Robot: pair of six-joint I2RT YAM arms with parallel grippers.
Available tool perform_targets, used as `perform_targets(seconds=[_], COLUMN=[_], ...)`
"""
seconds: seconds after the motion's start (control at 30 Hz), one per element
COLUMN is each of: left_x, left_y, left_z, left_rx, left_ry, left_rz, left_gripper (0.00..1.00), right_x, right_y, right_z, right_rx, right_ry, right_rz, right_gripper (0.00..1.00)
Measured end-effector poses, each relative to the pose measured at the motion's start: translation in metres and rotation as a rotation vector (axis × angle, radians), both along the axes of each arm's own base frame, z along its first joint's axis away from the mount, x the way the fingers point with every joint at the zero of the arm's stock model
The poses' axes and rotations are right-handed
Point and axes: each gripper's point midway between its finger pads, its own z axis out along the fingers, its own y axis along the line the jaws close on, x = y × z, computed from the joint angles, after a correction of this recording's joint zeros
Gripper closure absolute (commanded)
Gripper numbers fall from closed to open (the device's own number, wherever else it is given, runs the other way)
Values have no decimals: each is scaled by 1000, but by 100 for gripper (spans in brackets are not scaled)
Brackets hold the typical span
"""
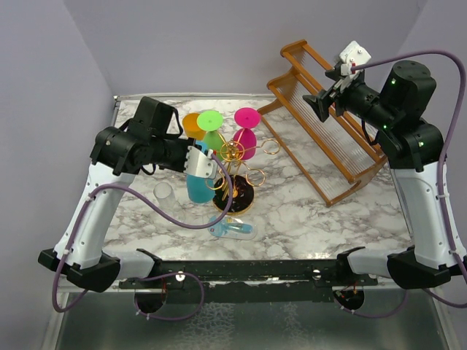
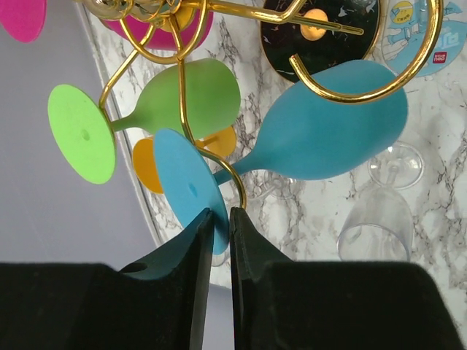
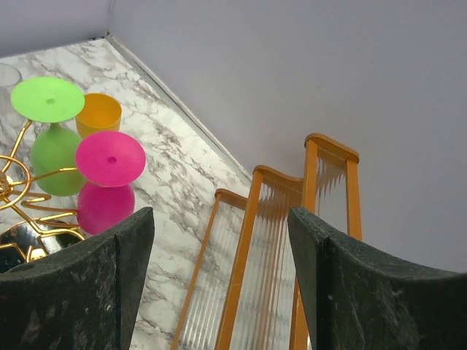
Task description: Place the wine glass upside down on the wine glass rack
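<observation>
The gold wire wine glass rack (image 1: 233, 152) stands on its round black base (image 1: 235, 198) mid-table, also in the left wrist view (image 2: 182, 124). A blue wine glass (image 1: 198, 187) hangs upside down at its left side. In the left wrist view its stem passes through a gold loop (image 2: 235, 181), with the bowl (image 2: 328, 127) beyond. My left gripper (image 1: 198, 162) is shut on the edge of the blue foot disc (image 2: 182, 186). Green (image 1: 211, 131), pink (image 1: 246, 133) and orange (image 1: 193, 125) glasses hang or stand at the rack. My right gripper (image 1: 322, 102) is open and empty, raised over the wooden rack.
A large brown wooden slatted rack (image 1: 328, 138) fills the back right, also in the right wrist view (image 3: 255, 277). A clear glass (image 1: 164, 193) is left of the gold rack. A blue-and-clear item (image 1: 232, 230) lies in front of the base. Walls close the back and sides.
</observation>
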Motion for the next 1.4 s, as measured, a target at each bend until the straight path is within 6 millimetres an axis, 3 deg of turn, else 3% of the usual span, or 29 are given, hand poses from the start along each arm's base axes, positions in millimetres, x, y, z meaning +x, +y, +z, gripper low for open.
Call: perform_targets(seconds=[0.47,0.77,0.93,1.0,1.17,1.4], left_x=[-8,-10,-10,-9,6,56], left_y=[6,7,6,4,14,59], left_z=[-12,-8,13,25,49,68], left_rx=[15,-12,-85,-143,-269,-469], left_ry=[45,61,43,32,-11,-60], left_rz=[32,76,141,191,408,810], left_gripper=[67,39,27,16,5,1], right_x=[1,1,6,10,21,29], right_y=[-2,-2,-5,-8,-15,-15], right_z=[-2,-2,-7,-12,-25,-35], right_rx=[-1,-5,-30,-45,-93,-135], right_ry=[3,0,-7,-6,1,7], right_rz=[-5,-5,-24,-43,-87,-91], right_gripper=[26,23,21,19,9,3])
